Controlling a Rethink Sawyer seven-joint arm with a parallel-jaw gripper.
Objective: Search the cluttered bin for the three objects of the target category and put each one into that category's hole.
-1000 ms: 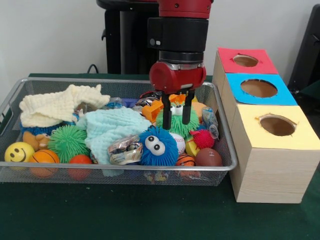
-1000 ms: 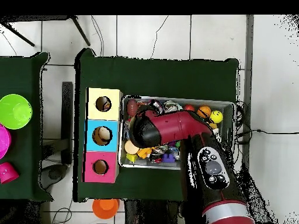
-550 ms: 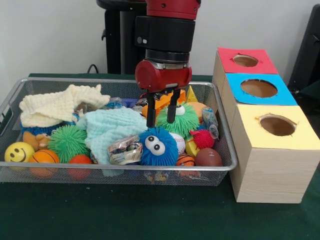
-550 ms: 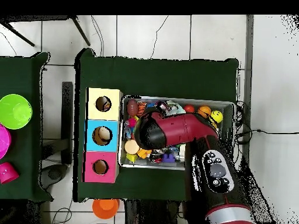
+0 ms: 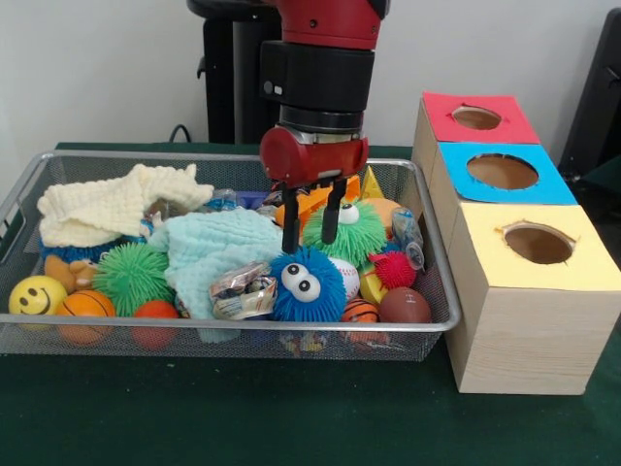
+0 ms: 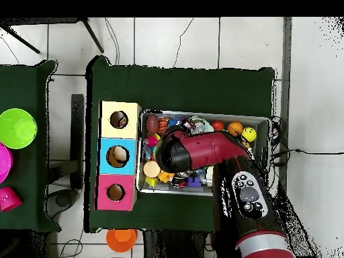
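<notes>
Green cloth covered the table point(image 5: 243, 417), and on it stood the wire bin point(image 5: 223, 335) with a row of three wooden boxes point(image 5: 529, 320) just beside it, topped red, blue and yellow, each with a round hole. Which category was wanted could not be told, so the three sought objects could only be said to lie somewhere in the bin's heap. The tool point(image 5: 310, 231) hung low over the middle of the bin with its two fingers apart and nothing between them, one tip just above the blue fuzzy toy point(image 5: 306, 284) with big eyes, the other against the green spiky ball point(image 5: 351, 233) behind it.

The crowding looked like the main risk. With the fingers straddling two soft toys, closing might pinch both, or catch only fuzz and let the toy slip on the lift. The pale blue cloth point(image 5: 218, 254) touched the blue toy and could be dragged along. A crinkly wrapper point(image 5: 243, 291), a small red spiky ball point(image 5: 393, 269) and a brown ball point(image 5: 404, 306) sat close enough to be shoved or buried. The cream cloth point(image 5: 112, 202) at the far side might hide further objects.
</notes>
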